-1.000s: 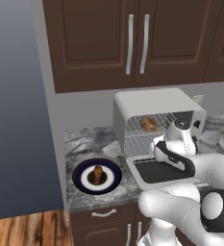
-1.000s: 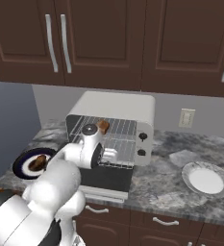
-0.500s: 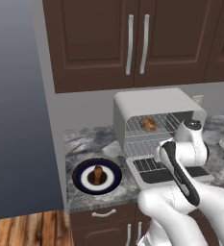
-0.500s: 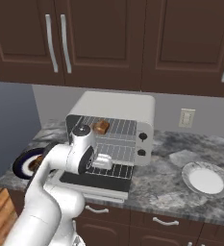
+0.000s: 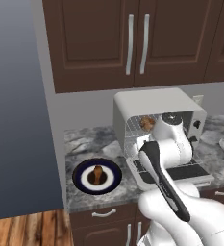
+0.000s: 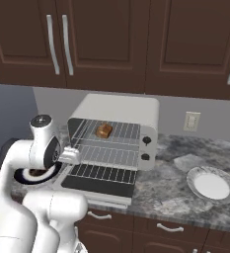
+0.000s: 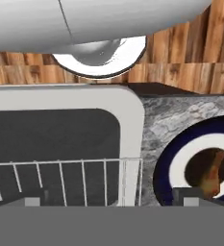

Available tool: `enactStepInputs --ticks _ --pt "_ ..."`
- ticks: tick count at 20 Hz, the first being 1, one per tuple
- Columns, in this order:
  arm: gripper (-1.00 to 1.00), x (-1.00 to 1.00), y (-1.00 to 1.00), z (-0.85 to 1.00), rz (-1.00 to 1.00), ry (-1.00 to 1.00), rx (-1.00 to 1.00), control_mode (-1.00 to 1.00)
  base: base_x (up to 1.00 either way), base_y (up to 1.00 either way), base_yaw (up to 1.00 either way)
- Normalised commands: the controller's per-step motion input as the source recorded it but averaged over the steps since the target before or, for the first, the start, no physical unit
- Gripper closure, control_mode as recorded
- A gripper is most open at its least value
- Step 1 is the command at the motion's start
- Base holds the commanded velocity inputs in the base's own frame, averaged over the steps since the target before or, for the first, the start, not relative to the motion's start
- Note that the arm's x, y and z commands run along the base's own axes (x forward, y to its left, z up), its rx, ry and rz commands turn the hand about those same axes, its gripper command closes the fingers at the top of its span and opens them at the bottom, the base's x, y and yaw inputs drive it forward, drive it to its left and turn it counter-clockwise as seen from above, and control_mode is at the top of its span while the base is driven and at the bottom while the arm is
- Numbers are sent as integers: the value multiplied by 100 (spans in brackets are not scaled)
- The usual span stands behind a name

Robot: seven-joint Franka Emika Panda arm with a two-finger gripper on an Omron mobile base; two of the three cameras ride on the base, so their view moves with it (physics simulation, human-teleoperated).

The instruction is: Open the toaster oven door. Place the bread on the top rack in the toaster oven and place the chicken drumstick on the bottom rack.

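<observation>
The white toaster oven (image 6: 117,109) stands on the counter with its door (image 6: 99,183) folded down flat. A piece of bread (image 6: 104,130) lies on the top rack, and it is also in the left base view, bread (image 5: 146,122). The chicken drumstick (image 5: 98,173) lies on a dark blue plate (image 5: 82,183) left of the oven. My gripper (image 6: 69,156) hovers above the door's left edge, open and holding nothing. In the hand view the gripper (image 7: 111,202) looks down on the door glass (image 7: 51,137), the bottom rack (image 7: 65,180) and the drumstick (image 7: 212,173) at the right.
A white plate (image 6: 212,184) sits on the counter right of the oven, below a wall outlet (image 6: 192,121). Dark cabinets (image 6: 111,39) hang overhead. My own arm (image 5: 166,187) stands in front of the oven door. The counter's left end borders a grey wall (image 5: 17,120).
The hand has swung left from the middle of the oven front to the door's left edge, nearer the drumstick plate. Bread and drumstick have not moved.
</observation>
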Motion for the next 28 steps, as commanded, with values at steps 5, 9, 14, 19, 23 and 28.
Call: enactStepInputs --ticks 5,9,14,19,23,28 --pt "-100 -31 100 -5 -2 23 0 -100 0 0 0" --pt "-100 4 90 0 -7 11 0 -100 0 0 0" --pt "-100 57 29 -35 -8 4 -2 -100 0 0 0" --pt "-100 45 37 -54 -3 6 0 -100 0 0 0" --pt "-100 42 36 -55 0 4 0 -100 0 0 0" --pt "-100 46 15 -41 0 0 0 -100 0 0 0"
